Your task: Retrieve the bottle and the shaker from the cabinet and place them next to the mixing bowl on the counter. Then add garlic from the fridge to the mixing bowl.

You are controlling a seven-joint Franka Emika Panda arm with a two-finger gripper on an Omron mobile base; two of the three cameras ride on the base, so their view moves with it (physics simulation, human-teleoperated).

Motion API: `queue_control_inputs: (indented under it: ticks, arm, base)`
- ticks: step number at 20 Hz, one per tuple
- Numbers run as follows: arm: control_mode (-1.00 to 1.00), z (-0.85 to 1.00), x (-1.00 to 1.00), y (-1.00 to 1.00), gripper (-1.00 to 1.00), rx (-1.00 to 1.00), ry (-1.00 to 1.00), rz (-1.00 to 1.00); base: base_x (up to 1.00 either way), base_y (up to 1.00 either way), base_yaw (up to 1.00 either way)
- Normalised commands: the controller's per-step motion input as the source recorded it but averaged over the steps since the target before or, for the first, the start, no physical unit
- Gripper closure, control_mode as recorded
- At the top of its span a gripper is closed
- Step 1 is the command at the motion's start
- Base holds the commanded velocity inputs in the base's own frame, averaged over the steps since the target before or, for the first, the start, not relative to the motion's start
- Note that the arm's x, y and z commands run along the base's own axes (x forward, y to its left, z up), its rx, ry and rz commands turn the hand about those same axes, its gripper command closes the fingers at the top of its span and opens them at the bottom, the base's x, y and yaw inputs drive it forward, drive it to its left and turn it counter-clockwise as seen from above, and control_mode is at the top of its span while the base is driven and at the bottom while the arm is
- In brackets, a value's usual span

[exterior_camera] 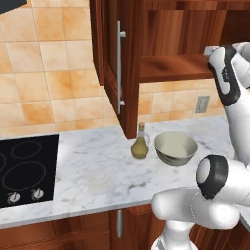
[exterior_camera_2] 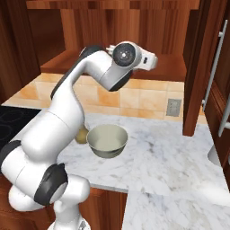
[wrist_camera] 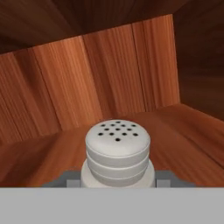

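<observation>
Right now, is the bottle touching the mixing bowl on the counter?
Apart. In the left base view the bottle stands left of the mixing bowl, with a strip of white counter showing plainly between them.

One bottle (exterior_camera: 140, 144), one bowl (exterior_camera: 176, 147) and one shaker (wrist_camera: 117, 152). One wall outlet (exterior_camera: 202, 104). Two knobs (exterior_camera: 24, 196) at the hob's lower right.

Both base cams are looking forward and down over the arm, one from behind-left, one from behind-right. They're sharing the desk (exterior_camera: 97, 171), the mixing bowl (exterior_camera: 176, 147) and the open cabinet (exterior_camera: 124, 58) up at 12 o'clock. The hand cam is sitting way closer, inside the cabinet, staring right at the shaker (wrist_camera: 117, 153).
</observation>
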Motion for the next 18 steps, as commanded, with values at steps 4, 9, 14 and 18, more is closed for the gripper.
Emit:
queue_control_inputs:
  ticks: [4,9,14,18]
  arm:
    - [-1.0,0.11,-0.75,0.08,1.0,-0.01,-0.01,0.23]
    - [-1.0,-0.11,-0.95,0.15,1.0,-0.06,0.0,0.13]
    - [-1.0,-0.57,-0.78,0.67,1.0,-0.05,-0.06,0.01]
    - [-1.0,-0.65,-0.69,0.49,1.0,-0.01,-0.01,0.02]
  base:
    - [0.0,0.0,0.0]
    - [0.0,0.0,0.0]
    - [0.0,0.0,0.0]
    - [0.0,0.0,0.0]
